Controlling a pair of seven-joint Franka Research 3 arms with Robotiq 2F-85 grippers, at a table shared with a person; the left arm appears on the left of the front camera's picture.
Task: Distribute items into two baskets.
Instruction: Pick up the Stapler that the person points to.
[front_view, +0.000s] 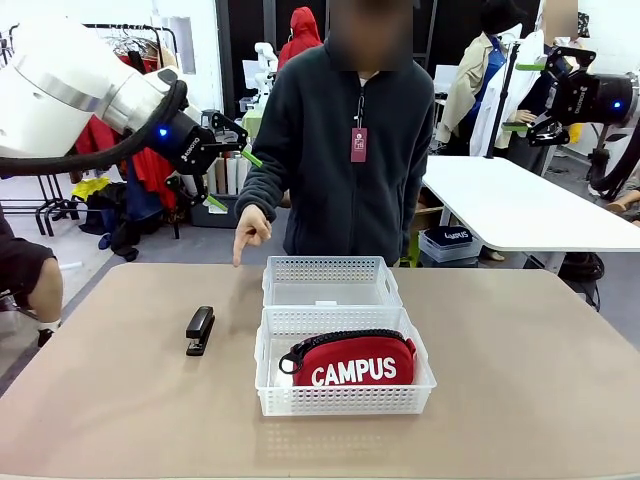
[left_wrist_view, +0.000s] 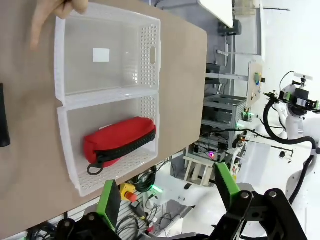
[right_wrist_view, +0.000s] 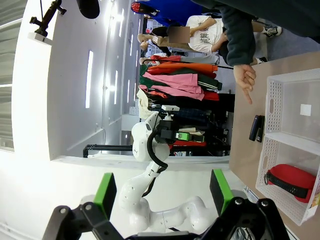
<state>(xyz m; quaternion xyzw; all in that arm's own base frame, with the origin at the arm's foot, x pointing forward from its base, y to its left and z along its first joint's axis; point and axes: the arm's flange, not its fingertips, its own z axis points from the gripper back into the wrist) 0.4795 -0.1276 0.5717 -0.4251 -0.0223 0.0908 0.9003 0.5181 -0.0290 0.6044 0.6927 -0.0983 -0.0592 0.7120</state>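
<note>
Red pouch (front_view: 355, 362): lying in near basket (front_view: 345, 400), which touches far basket (front_view: 330, 268). Black stapler (front_view: 200, 330): flat on worktop (front_view: 120, 420), left of both, near a person's pointing hand (front_view: 250, 228). Left gripper (front_view: 233, 178), right gripper (front_view: 522, 97): raised, jaws wide apart, holding nothing.

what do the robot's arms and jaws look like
The left arm is glossy white with rounded joints, a black cable looping along it and a blue light at its black wrist. Both sets of jaws are black with green pads.
</note>
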